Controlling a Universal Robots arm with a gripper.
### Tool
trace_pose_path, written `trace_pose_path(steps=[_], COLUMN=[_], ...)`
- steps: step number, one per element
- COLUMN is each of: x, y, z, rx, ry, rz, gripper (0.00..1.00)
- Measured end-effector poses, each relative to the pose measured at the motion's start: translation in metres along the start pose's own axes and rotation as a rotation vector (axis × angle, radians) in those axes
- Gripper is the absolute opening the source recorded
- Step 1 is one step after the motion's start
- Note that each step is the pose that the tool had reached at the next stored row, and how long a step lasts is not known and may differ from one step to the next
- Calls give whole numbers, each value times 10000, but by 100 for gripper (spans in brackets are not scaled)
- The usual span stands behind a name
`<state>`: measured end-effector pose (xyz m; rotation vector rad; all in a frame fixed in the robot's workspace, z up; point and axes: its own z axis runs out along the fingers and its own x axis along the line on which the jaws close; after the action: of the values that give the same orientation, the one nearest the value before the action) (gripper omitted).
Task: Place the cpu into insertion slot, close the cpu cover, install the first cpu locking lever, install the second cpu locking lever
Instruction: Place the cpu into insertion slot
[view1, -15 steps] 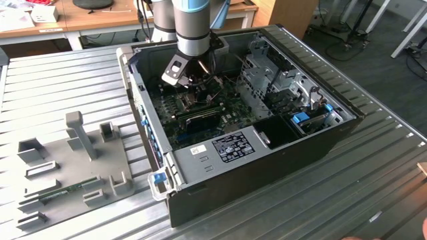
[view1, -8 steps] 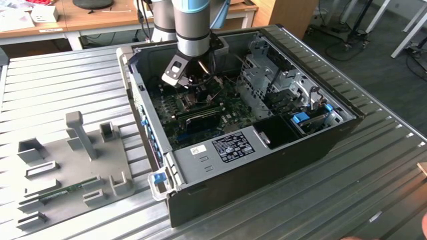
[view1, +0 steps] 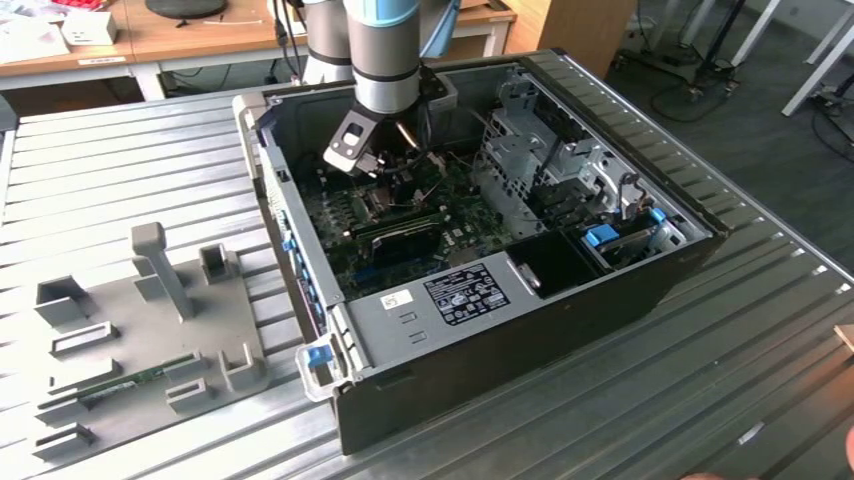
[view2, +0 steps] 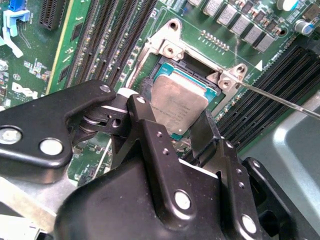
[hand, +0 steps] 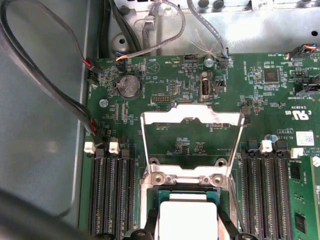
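Gripper closed in on the cpu: your fingers press two opposite edges, with the chip's silver-grey top showing between them.

- The cpu sits directly under the fingertips, over the insertion slot. The slot's dark square and silver rim show just past the fingertips. You cannot tell from either wrist view whether the chip lies flat in the slot.
- In the first wrist view the gripper holds the cpu at the near edge of the insertion slot.
- The cpu cover is swung open, beyond the slot from your fingers, hinged along the slot's far edge. The green board shows through its window.
- A thin metal rod runs out from one slot corner, clear of the fingers.
- Long black memory slots flank the gripper on both sides.
- In the exterior view your gripper is reaching down inside the open computer case.
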<state>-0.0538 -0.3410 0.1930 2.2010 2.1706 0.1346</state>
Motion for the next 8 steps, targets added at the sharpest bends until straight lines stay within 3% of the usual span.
trace_pose_path(steps=[8], x=[-2], y=[-3], z=[27], rx=[2], ry=[-4], rz=[0], gripper=[54])
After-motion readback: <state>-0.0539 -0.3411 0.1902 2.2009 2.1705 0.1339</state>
